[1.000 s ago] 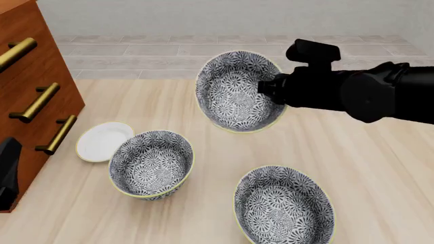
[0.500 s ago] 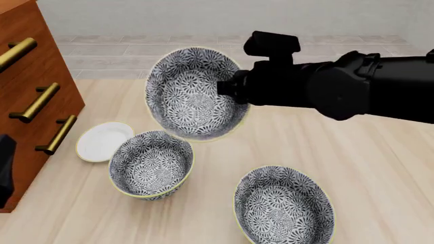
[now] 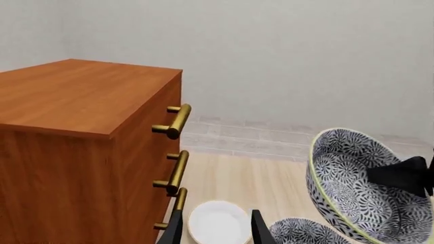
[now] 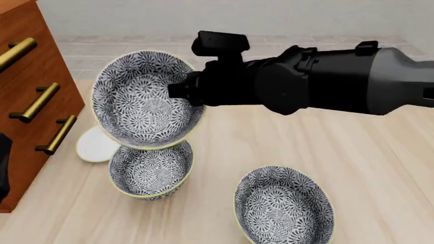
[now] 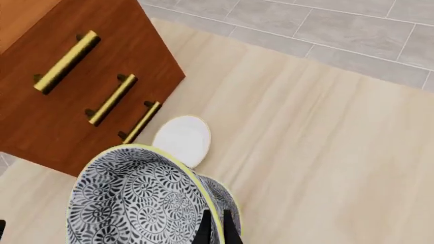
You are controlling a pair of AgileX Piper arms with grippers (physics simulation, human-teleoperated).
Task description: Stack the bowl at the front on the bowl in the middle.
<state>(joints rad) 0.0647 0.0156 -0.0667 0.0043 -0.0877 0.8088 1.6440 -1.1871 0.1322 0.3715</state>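
The right gripper (image 5: 215, 227) has its fingers closed on the rim of a bowl, holding it tilted in the air above the bowl in the middle (image 4: 150, 165), which stands on the wooden surface (image 4: 352, 152) beside a small white dish (image 4: 93, 146). The left gripper (image 3: 215, 227) hangs near the wooden drawers (image 3: 81, 147) with its fingers apart and holds nothing.

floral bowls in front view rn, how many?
3. One carried bowl tilted in the right gripper, above a second bowl on the table beside the white dish; a third bowl sits nearest the camera. None appear hidden.
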